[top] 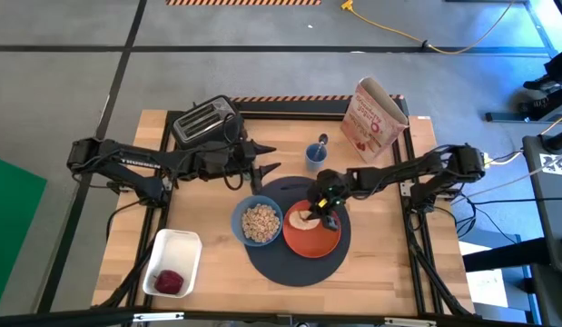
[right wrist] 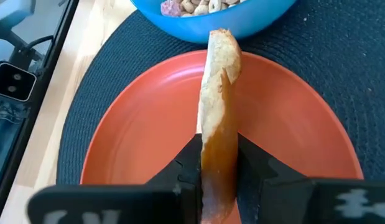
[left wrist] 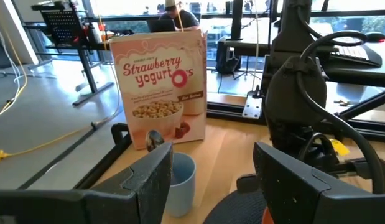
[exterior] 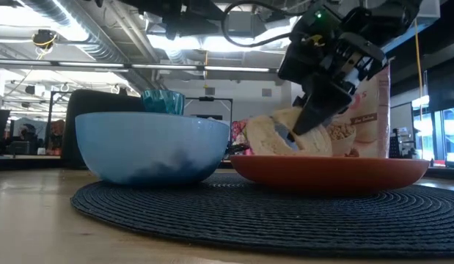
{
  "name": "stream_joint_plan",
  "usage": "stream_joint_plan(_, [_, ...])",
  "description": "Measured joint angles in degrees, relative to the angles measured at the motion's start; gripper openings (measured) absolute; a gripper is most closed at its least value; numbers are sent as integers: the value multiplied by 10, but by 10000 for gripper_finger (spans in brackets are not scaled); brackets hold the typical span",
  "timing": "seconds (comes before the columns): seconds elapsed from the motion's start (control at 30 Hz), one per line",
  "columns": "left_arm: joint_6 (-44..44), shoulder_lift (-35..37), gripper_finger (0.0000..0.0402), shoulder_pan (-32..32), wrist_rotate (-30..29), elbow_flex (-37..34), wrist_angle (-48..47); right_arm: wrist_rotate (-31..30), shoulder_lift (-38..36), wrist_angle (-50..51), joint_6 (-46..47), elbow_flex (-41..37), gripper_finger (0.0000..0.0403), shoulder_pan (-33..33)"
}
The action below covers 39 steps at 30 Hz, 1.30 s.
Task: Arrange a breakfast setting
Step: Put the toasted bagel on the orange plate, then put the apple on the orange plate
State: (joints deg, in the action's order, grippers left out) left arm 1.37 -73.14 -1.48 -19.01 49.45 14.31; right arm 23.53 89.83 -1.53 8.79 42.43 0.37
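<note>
Right gripper (top: 329, 214): fingers clamped on bagel half (right wrist: 218, 118), edge-up over orange plate (top: 310, 238) | plate on mat (top: 294, 266), 3 o'clock of cereal bowl (top: 257, 222) | left gripper (top: 268, 159): fingers apart, at mat's 11 o'clock

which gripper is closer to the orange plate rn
Right. The right gripper is over the orange plate, shut on a bagel half. The left gripper hangs open off the mat, near the toaster.
</note>
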Motion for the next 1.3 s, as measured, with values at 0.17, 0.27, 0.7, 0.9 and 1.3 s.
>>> stream_joint_plan(0.17, [0,0,218,0,0,0,-2,-28,5,-4,-8,0,73,0])
stream_joint_plan(0.27, [-4,0,218,0,-1,0,-4,-72,5,-1,-13,0,119,0])
stream_joint_plan(0.7, [-15,0,218,-11,-27,0,-69,-174,-54,2,-46,0,257,0])
stream_joint_plan(0.9, [-16,0,218,-11,-76,0,-96,-240,-129,3,-63,0,244,0])
stream_joint_plan(1.3, [-16,4,218,-11,-91,0,-120,-421,-227,94,-125,44,225,-11])
